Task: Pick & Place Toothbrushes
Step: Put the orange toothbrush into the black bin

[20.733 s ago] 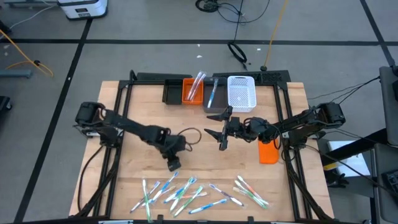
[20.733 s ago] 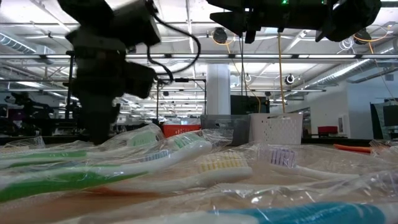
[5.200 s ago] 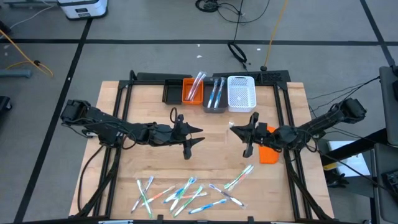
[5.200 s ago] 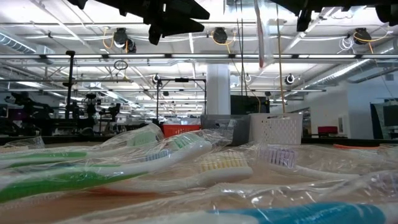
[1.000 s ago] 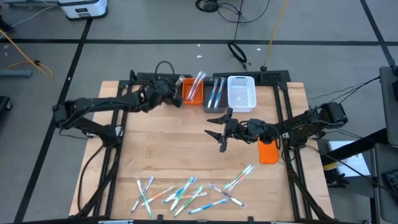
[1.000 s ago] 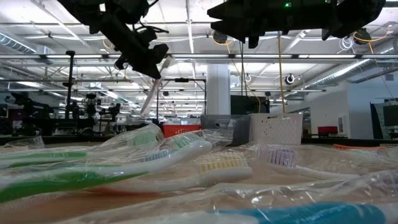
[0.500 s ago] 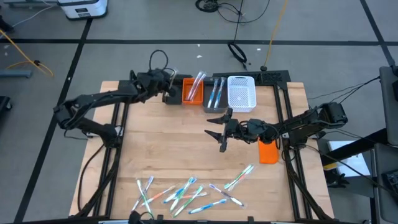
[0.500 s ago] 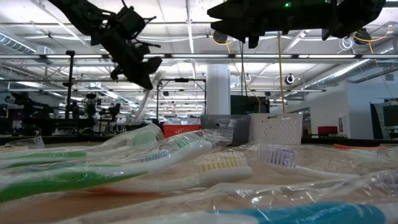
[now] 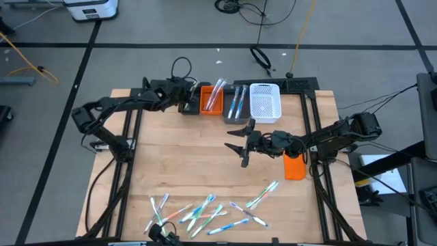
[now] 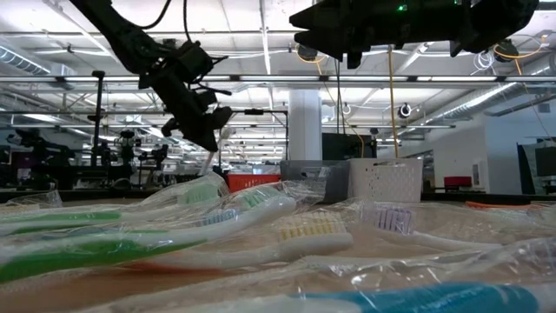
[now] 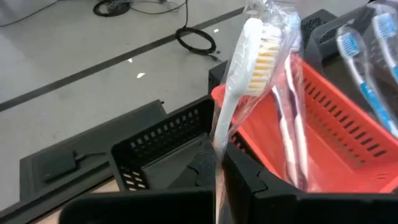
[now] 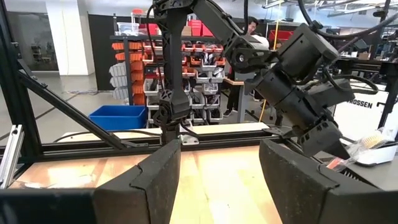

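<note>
Over on the left, the left gripper (image 11: 219, 163) has swung across from the middle of the table to hover over the black slotted bin (image 9: 189, 102), fingers pinched tight on a white plastic toothbrush in a clear wrapper (image 11: 249, 68). We reckon the drop comes next. Mid-table, the right gripper (image 9: 240, 140) hangs with fingers spread, nothing in them. Near the front edge, the loose wrapped toothbrushes (image 9: 205, 210) wait
</note>
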{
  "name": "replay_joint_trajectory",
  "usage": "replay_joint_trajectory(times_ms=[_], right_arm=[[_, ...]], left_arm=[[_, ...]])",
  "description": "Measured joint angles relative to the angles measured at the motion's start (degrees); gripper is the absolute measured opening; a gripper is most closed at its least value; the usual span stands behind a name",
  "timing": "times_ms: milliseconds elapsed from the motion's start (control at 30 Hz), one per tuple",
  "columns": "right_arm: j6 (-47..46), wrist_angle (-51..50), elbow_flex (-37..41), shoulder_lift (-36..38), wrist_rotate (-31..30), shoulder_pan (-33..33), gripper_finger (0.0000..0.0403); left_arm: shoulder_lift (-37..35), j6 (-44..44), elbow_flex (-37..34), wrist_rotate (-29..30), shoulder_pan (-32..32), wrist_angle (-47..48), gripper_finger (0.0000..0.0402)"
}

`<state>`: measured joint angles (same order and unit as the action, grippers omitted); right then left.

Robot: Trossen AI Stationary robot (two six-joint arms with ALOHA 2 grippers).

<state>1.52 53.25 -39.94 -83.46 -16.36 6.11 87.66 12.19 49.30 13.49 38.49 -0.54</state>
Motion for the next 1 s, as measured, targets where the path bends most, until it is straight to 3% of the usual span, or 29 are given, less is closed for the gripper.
replay_joint_trajectory(times_ms=[333, 733, 1000], right_arm=[[0.00, -0.03, 0.00, 0.00, 0.00, 0.00, 0.0212], [0.00, -0.40, 0.00, 0.00, 0.00, 0.00, 0.0212], [-3.16, -4.56, 0.00, -0.02, 0.07, 0.00, 0.0212]], left_arm=[[1.01, 0.37, 0.00, 0.33, 0.33, 0.07, 0.0042], [1.01, 0.54, 0.02, 1.97, 0.34, 0.26, 0.0126], [1.01, 0.55, 0.04, 0.16, 0.32, 0.21, 0.0145]])
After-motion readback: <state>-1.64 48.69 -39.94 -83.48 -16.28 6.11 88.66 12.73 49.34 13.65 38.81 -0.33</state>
